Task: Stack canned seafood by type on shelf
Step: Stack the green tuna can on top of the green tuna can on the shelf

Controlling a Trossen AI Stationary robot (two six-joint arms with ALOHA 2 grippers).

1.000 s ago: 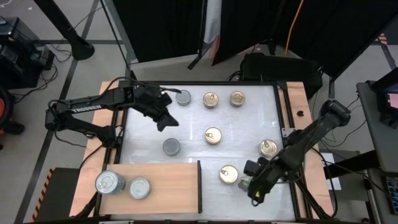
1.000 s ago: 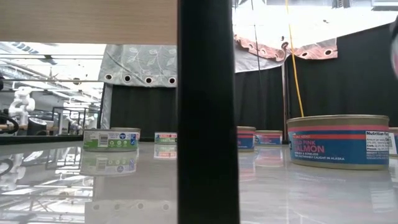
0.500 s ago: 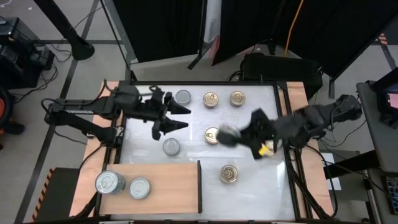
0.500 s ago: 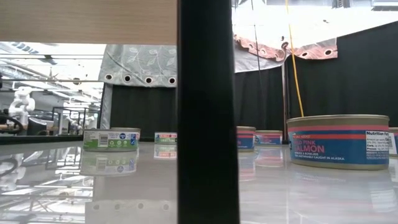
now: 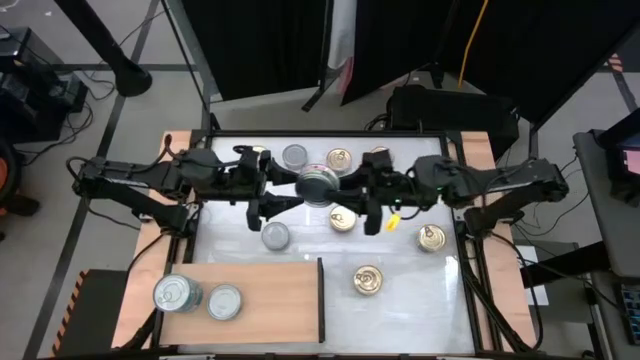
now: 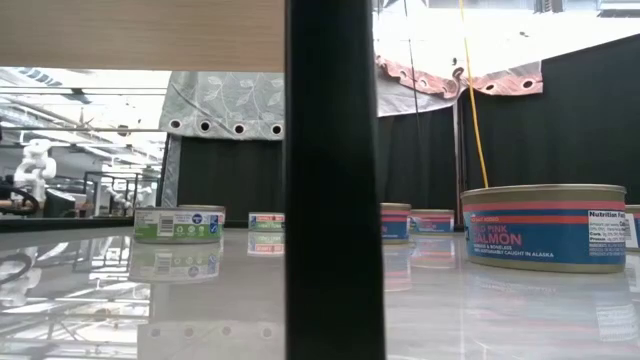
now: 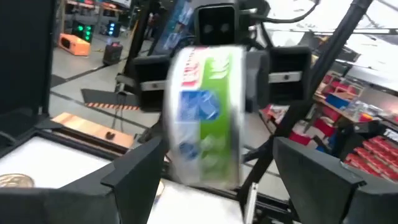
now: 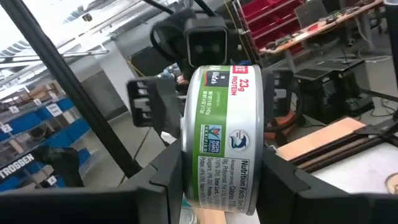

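The right gripper (image 5: 345, 186) has its fingers (image 8: 283, 180) clamped on the rims of a green-labelled tin (image 5: 318, 184), held on edge above mid-tabletop (image 5: 400, 290). Facing it, the left gripper (image 5: 285, 186) has its fingers (image 7: 134, 171) spread wide either side of the tin, not touching. A clean handover probably needs the left fingers to close squarely before the right lets go. The shelf (image 5: 275, 300), near the left arm, carries two silver-lidded tins (image 5: 197, 297).
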